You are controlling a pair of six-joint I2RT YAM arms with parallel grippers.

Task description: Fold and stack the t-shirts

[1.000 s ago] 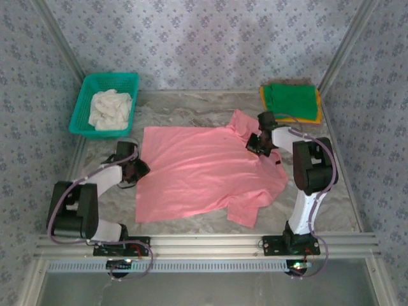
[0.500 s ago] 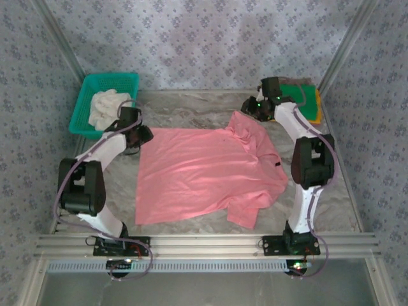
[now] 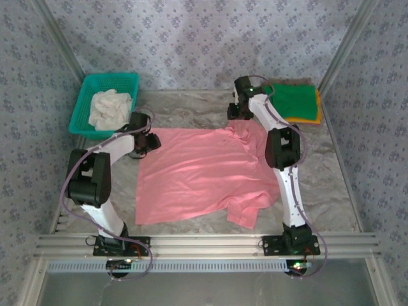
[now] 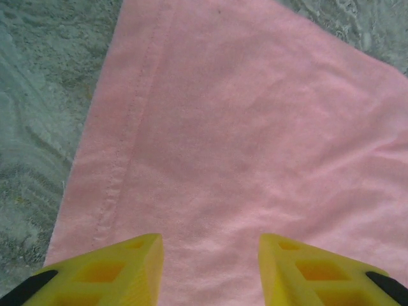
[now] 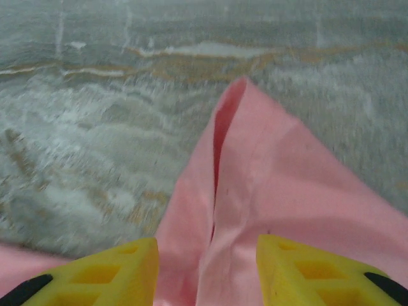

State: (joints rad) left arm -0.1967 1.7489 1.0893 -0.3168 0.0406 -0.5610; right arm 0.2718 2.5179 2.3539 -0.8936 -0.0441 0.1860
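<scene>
A salmon-pink t-shirt (image 3: 204, 169) lies spread flat in the middle of the table. My left gripper (image 3: 148, 141) hovers over its far left corner, jaws open, yellow fingers (image 4: 111, 271) apart above the pink cloth (image 4: 242, 146) beside the hem. My right gripper (image 3: 237, 112) is over the shirt's far right sleeve (image 5: 255, 185), open, with nothing pinched between its fingers (image 5: 306, 274). A folded green t-shirt (image 3: 294, 101) rests on an orange-yellow one (image 3: 313, 118) at the back right corner.
A teal mesh basket (image 3: 86, 102) holding a crumpled white cloth (image 3: 109, 108) stands at the back left. Bare marbled tabletop (image 5: 95, 127) stretches beyond the sleeve and along the near edge (image 3: 191, 226). Patterned walls enclose the table.
Both arms have swung from the shirt's middle sides to its far corners. The right gripper has gone from shut to open, and the sleeve has shifted slightly.
</scene>
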